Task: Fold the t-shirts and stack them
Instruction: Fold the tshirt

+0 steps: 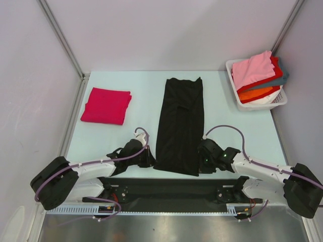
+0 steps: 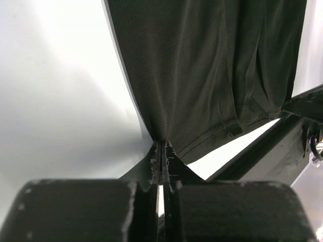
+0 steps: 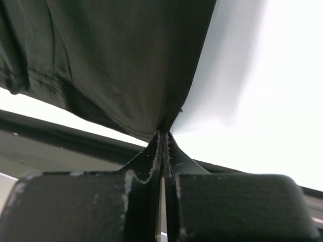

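A black t-shirt [image 1: 179, 123] lies folded into a long strip down the middle of the table. My left gripper [image 1: 150, 162] is shut on its near left corner; in the left wrist view the black t-shirt [image 2: 202, 75] is pinched at the tips of that gripper [image 2: 162, 143]. My right gripper [image 1: 202, 164] is shut on the near right corner, where the black t-shirt [image 3: 126, 60] meets the closed tips [image 3: 162, 133]. A magenta-red t-shirt [image 1: 106, 105] lies folded at the back left.
A white slatted basket [image 1: 234, 85] at the back right holds a pile of pink [image 1: 252, 68], red, teal and orange shirts. A black bar runs along the table's near edge [image 1: 166, 189] between the arm bases.
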`<state>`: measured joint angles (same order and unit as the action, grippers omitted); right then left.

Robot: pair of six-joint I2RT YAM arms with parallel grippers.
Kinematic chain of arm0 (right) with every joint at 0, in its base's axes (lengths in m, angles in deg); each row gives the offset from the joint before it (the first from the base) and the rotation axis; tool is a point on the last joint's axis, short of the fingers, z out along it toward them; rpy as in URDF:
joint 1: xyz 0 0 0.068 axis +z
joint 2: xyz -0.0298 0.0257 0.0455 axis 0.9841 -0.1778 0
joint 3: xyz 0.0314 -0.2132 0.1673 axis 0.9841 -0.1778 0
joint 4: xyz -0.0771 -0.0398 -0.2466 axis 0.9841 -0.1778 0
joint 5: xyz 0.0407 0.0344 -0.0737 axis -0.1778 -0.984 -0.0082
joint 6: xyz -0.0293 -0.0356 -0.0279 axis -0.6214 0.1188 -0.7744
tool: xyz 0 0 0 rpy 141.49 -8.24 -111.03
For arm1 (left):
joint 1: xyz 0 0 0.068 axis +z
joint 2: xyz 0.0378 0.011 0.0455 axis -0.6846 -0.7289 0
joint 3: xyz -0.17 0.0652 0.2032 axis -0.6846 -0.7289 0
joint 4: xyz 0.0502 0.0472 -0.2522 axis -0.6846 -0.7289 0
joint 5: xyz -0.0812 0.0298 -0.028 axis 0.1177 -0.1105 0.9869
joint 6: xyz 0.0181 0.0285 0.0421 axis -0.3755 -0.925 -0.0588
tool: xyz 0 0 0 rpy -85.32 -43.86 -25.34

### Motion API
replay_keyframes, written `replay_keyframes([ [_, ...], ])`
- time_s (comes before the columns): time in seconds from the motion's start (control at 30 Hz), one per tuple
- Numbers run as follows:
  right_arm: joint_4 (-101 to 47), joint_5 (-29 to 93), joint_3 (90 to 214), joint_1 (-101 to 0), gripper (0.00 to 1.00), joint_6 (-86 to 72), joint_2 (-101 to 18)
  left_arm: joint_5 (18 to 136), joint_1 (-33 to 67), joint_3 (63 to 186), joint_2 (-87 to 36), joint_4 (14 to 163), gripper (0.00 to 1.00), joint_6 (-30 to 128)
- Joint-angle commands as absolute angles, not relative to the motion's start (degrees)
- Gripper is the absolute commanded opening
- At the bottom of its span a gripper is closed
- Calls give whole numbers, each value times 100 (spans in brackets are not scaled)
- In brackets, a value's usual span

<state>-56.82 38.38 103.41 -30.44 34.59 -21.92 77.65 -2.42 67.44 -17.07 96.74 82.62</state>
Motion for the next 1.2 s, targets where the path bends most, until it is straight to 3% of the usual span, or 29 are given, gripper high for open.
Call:
replay_keyframes([
  [0.0,-5569,3626,10317,-3203,0,3451,-2008,7865,-303,6714,-1717,9732,0,8300],
  [0.07,-5578,3591,10325,-3282,0,3424,-1877,7830,-294,6766,-1656,9600,4,8256],
  [0.13,-5587,3564,10334,-3335,0,3381,-1832,7778,-294,6880,-1612,9303,18,8195],
  [0.17,-5596,3556,10334,-3370,0,3363,-1815,7690,-294,6907,-1560,9196,31,8125],
  [0.2,-5596,3547,10325,-3388,0,3354,-1823,7637,-294,6933,-1516,9100,36,8107],
  [0.4,-5605,3555,10273,-3423,0,3319,-1823,7514,-294,6863,-1348,8896,42,8133],
  [0.63,-5552,3520,10272,-3449,0,3275,-1823,7593,-469,6854,-1716,9072,34,8212],
  [0.73,-5561,3538,10307,-3467,0,3257,-1806,7628,-557,6881,-1831,9125,17,8247],
  [0.77,-5569,3538,10316,-3467,0,3257,-1771,7628,-566,6881,-1823,9134,1,8256],
  [1.0,-5596,3670,10755,-3703,0,3003,-1621,7820,-330,7469,-1524,8756,0,8036],
  [1.17,-5429,3355,11326,-4581,0,2415,-2007,8155,145,8277,-1770,8668,0,7773],
])
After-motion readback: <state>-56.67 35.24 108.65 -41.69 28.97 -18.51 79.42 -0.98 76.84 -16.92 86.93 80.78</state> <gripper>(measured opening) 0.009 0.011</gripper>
